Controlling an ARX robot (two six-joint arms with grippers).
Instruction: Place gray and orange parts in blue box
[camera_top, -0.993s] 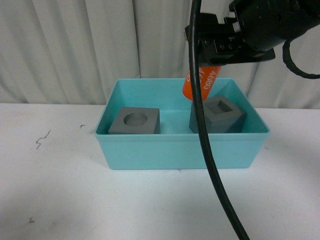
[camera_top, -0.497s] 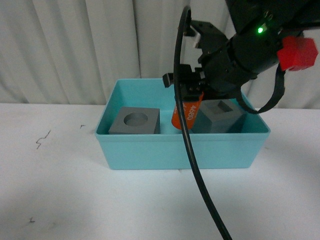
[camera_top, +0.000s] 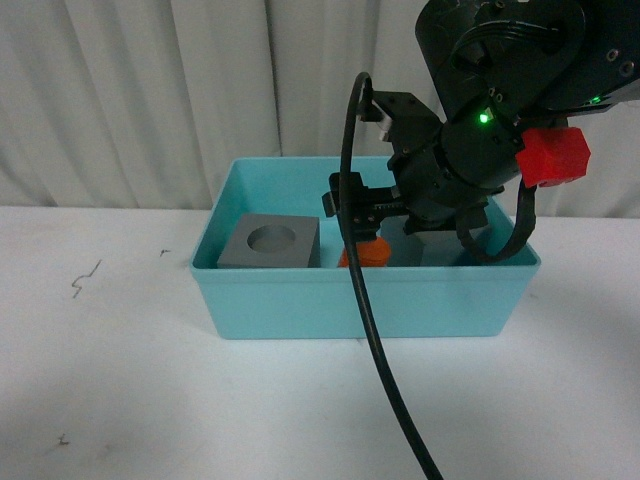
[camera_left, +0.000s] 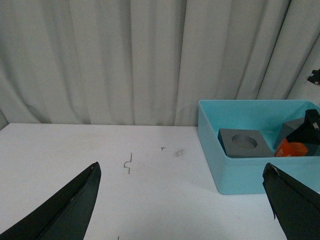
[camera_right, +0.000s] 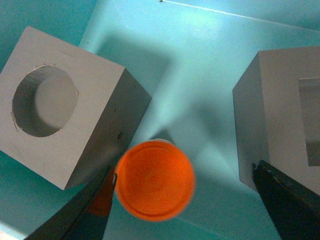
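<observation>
Orange plastic sits between my right gripper's (camera_right: 185, 200) spread fingers (camera_right: 287, 202): the orange cylinder (camera_right: 155, 179) leans at a tilt in the blue box (camera_top: 360, 295), and neither dark finger seems to touch it, so I judge it released. It leans between the two gray cubes, just beside the one with the round recess (camera_right: 62, 105) on the left, and apart from the one with the square recess (camera_right: 285, 112) on the right. All three parts are in the box. The risk, as I judge it, is in pulling out: a finger or the black cable (camera_top: 375, 340) could clip the cylinder and topple it, or snag the box rim and drag it. My left gripper (camera_left: 182, 200) hangs open over the white table (camera_left: 100, 165), well left of the box.
</observation>
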